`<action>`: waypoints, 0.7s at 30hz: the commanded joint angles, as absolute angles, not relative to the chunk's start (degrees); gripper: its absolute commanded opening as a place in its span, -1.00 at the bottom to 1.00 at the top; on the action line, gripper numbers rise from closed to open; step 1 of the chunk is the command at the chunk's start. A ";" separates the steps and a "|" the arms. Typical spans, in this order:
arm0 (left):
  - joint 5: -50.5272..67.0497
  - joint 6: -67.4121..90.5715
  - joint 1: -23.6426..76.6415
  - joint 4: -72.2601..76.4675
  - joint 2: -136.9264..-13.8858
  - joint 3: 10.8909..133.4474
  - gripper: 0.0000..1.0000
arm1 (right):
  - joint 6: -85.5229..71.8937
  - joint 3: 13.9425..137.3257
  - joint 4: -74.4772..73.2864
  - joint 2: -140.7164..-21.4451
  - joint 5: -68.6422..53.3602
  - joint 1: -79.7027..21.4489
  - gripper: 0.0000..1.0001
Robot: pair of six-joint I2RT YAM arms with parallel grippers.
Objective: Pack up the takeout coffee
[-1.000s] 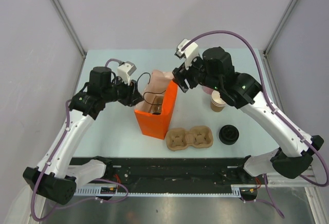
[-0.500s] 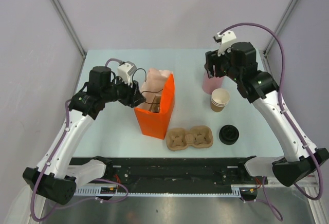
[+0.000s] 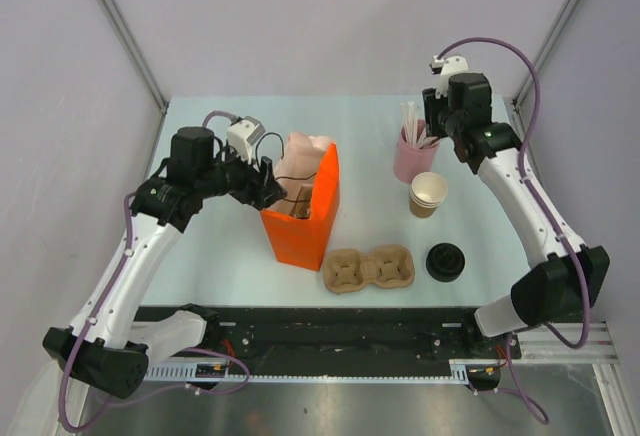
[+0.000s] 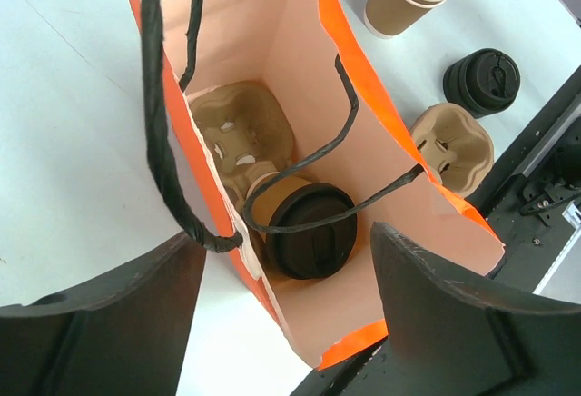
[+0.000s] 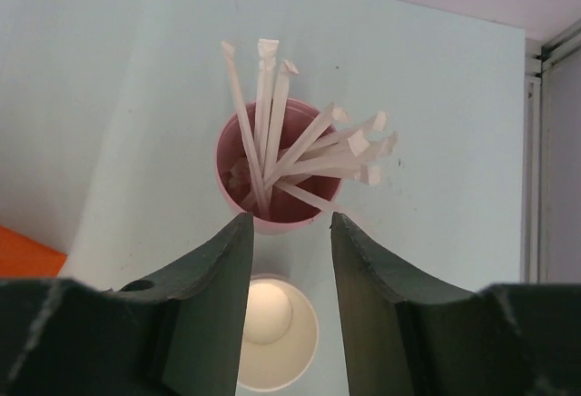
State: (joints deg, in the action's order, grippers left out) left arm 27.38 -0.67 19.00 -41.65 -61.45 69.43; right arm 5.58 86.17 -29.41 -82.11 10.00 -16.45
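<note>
The takeout coffee (image 4: 309,231), a brown cup with a black lid, stands inside the orange paper bag (image 3: 300,231), next to a pulp cup carrier (image 4: 238,137) in the bag. My left gripper (image 4: 286,237) is open at the bag's left rim (image 3: 270,184). The bag's side wall and a black cord handle (image 4: 168,142) lie between its fingers. My right gripper (image 3: 435,128) is open and empty. It hovers above the pink straw holder (image 5: 229,173).
A stack of lidless brown cups (image 3: 427,194) stands in front of the straw holder (image 3: 408,161). A second pulp carrier (image 3: 368,268) and a loose black lid (image 3: 445,261) lie near the front edge, right of the bag.
My right arm has swung from the bag's top edge to the back right, and is now over the straw holder. My left gripper has stayed at the bag.
</note>
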 commanded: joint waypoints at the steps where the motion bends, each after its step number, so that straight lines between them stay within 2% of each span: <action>1: 28.39 -4.22 19.51 -41.92 -60.73 72.51 0.58 | 6.85 89.29 -24.18 -85.86 7.40 -15.82 -0.14; 5: 26.99 -4.75 19.51 -42.27 -61.00 73.65 0.68 | 8.87 90.61 -20.75 -90.33 2.20 -15.82 -0.19; 10: 26.28 -4.75 19.51 -43.15 -61.52 76.11 0.78 | 10.02 93.34 -19.25 -95.18 -0.86 -15.91 -0.14; 21: 21.45 -4.92 19.51 -44.30 -62.14 82.08 0.89 | 10.90 99.84 -19.60 -104.59 -0.44 -15.91 -0.09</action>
State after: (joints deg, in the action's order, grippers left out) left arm 23.94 -2.07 19.16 -44.40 -62.08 78.00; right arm 9.72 96.29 -21.71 -102.61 -0.47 -15.92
